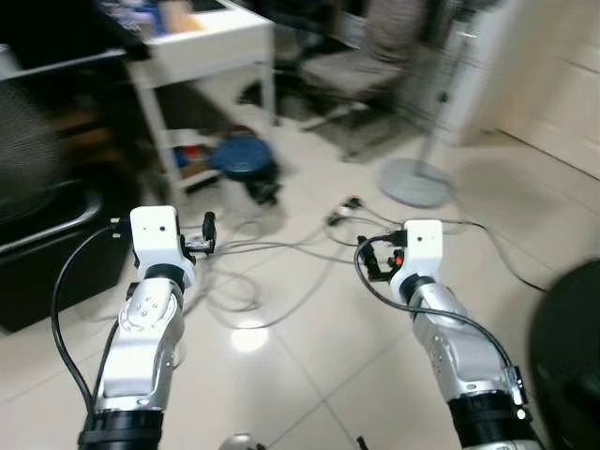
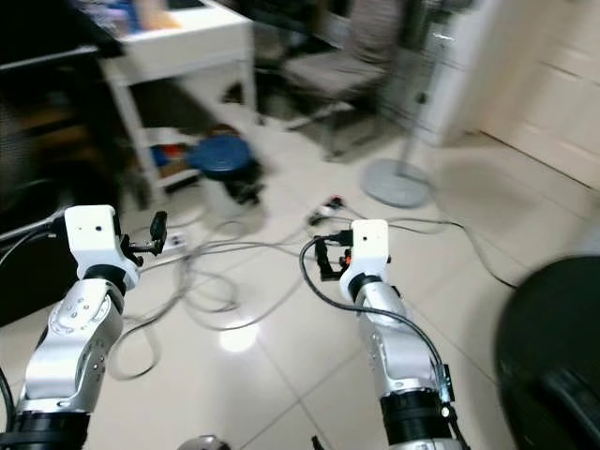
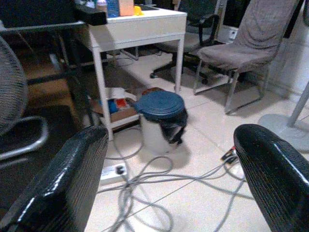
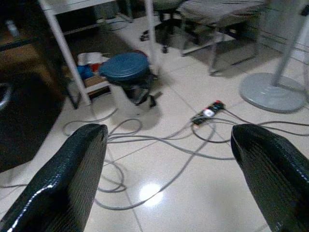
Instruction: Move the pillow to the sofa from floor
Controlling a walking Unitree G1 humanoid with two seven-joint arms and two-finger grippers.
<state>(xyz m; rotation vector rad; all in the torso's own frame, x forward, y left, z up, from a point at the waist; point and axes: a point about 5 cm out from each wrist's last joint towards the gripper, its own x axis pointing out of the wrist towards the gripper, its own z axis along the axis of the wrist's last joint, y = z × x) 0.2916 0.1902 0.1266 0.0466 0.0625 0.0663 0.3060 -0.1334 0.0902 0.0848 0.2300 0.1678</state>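
**Jaws spread, holding nothing, above a cabled floor**

While both arms are reaching forward, the left gripper (image 3: 169, 169) and right gripper (image 4: 169, 169) are hanging with jaws released over pale tiles. Grey cables (image 4: 159, 140) are trailing beneath them; beyond, a blue-lidded bin (image 3: 161, 118) is standing beside a white table (image 3: 140, 26). No pillow can be made out near the jaws.

A: What is that black thing (image 1: 572, 356) low on the right?
B: The edge cuts it off, so I can't tell.
A: And the stuff on the white surface (image 1: 211, 42)?
B: Too blurry to name.
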